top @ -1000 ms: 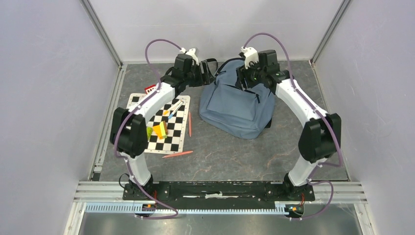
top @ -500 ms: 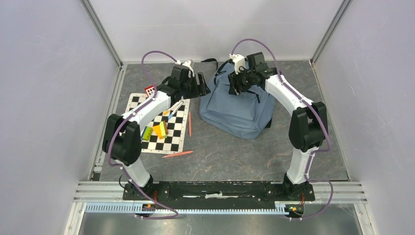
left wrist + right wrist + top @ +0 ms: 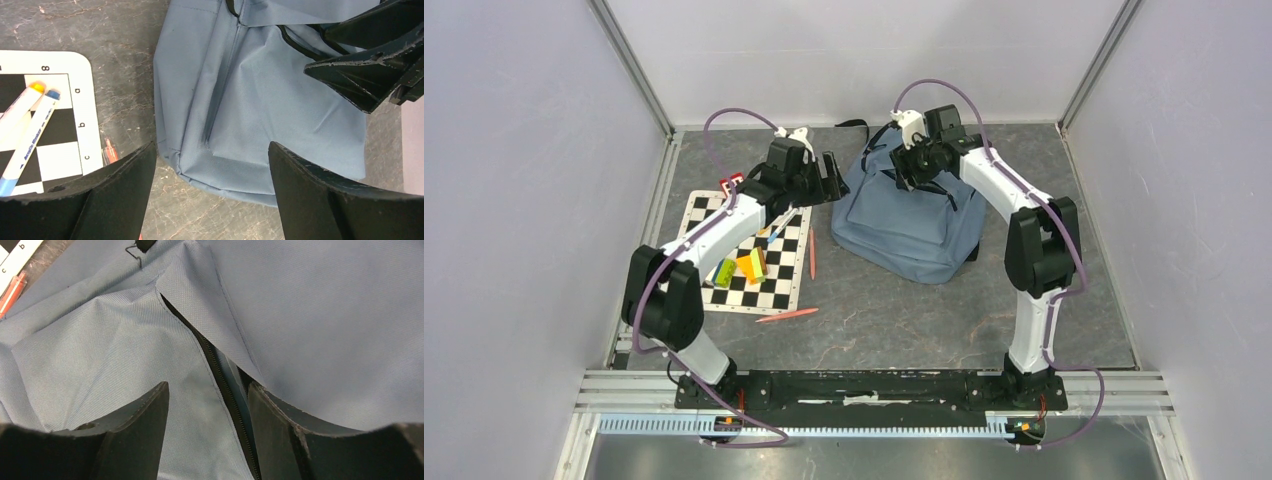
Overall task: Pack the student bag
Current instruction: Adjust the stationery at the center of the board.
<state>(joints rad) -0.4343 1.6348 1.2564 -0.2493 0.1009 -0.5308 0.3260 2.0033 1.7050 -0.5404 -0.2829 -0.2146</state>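
Student bag [image 3: 914, 215]: lies flat on the grey table [image 3: 874, 320], towards the far end and a touch right of the middle. Its front pocket faces up and a black strap loops off its far end.
Zipper [image 3: 220, 375]: parted along the bag's top, with dark teeth showing and a flap of cloth folded beside it.
Right gripper [image 3: 911, 172]: just above the far part of the bag with its jaws part-way apart. One finger sits on each side of the zipper line, tips still above the cloth, and the cloth between them lies slack.
Left gripper [image 3: 832, 178]: just off the bag's left side, jaws spread wide and empty. In its own camera, the bag's left edge and bare table sit under the gap.
Chessboard mat [image 3: 749, 255]: flat on the table, left of the bag and apart from it.
Markers [image 3: 30, 115]: two lying side by side on the mat's far-right part, one yellow-capped and one blue-capped.
Blocks [image 3: 746, 266]: yellow, orange and green, bunched on the mat's near half.
Red pencil [image 3: 812, 253]: on the table between mat and bag.
Second red pencil [image 3: 786, 315]: near side of the mat, lying crosswise.
Red-and-white item [image 3: 731, 183]: at the mat's far-left corner, too small to tell what it is.
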